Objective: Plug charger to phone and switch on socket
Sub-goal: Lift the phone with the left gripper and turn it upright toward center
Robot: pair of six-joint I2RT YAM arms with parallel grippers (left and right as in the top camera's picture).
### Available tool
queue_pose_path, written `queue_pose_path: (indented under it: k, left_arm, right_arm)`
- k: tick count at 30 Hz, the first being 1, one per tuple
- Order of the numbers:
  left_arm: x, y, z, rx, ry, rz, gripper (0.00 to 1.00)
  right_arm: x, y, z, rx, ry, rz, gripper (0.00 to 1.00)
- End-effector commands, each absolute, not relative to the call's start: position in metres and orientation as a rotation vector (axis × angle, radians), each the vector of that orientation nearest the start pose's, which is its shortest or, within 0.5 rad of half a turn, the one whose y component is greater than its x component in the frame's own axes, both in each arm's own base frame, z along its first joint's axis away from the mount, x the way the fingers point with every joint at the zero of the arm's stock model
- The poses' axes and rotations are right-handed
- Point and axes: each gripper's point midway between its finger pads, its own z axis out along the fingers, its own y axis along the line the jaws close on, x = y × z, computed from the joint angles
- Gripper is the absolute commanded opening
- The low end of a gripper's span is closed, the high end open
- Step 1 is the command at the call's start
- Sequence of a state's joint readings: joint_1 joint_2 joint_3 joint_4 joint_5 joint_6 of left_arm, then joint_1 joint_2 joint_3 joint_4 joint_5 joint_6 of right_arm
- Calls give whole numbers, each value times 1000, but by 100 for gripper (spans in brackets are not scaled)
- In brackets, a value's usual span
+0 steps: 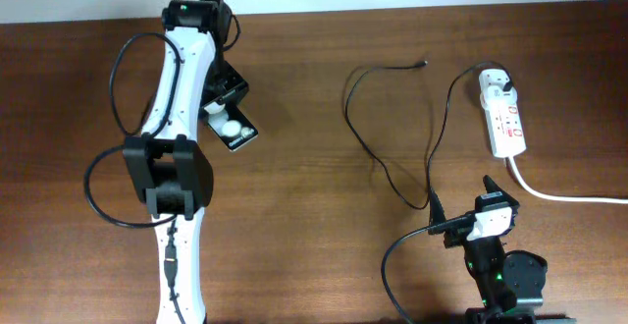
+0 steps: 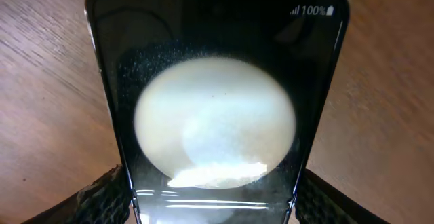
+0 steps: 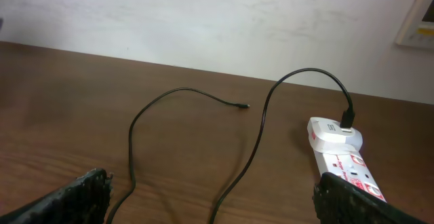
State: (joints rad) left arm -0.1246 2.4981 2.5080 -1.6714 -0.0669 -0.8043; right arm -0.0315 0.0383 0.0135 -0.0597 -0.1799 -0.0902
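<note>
- Your left end effector [image 2: 211, 200] is closed on the phone [image 1: 235, 133]. In the left wrist view a finger [image 2: 102, 197] sits against each long edge at the near end.
- The phone is at the back left of the table [image 1: 324, 255], skewed, screen up. The screen shows a pale round blob and "100%" in the corner. The phone is lifted off the table.
- Your right end effector [image 3: 211, 193] is wide open with nothing between the fingers, sitting at the front right.
- The charger [image 1: 346, 103] lies loose mid-table, well apart from the phone and the left end effector. Its nearest loop runs in just ahead of the open right fingers.
- The connector tip [image 3: 245, 106] lies free on the table, touching nothing.
- The plug head [image 3: 332, 130] is seated in the far end of the socket [image 1: 507, 128].
- The socket lies at the right rear, ahead of the right end effector and apart from it. Its thick white cord [image 1: 569, 197] runs off the right edge.
</note>
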Motion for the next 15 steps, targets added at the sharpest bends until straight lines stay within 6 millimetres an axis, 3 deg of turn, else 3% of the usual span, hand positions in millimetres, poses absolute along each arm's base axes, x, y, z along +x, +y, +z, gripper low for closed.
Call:
queue_pose_path:
  k: [1, 7, 15]
  left_arm:
    - [458, -46, 116, -961, 2972, 116, 58]
    - [450, -68, 182, -713, 2918, -29, 57]
    - [413, -112, 280, -358, 2795, -307, 52]
  right_arm:
    - [246, 23, 153, -189, 1651, 49, 98]
    - [246, 23, 153, -189, 1650, 49, 98]
    - [246, 23, 153, -189, 1651, 49, 98]
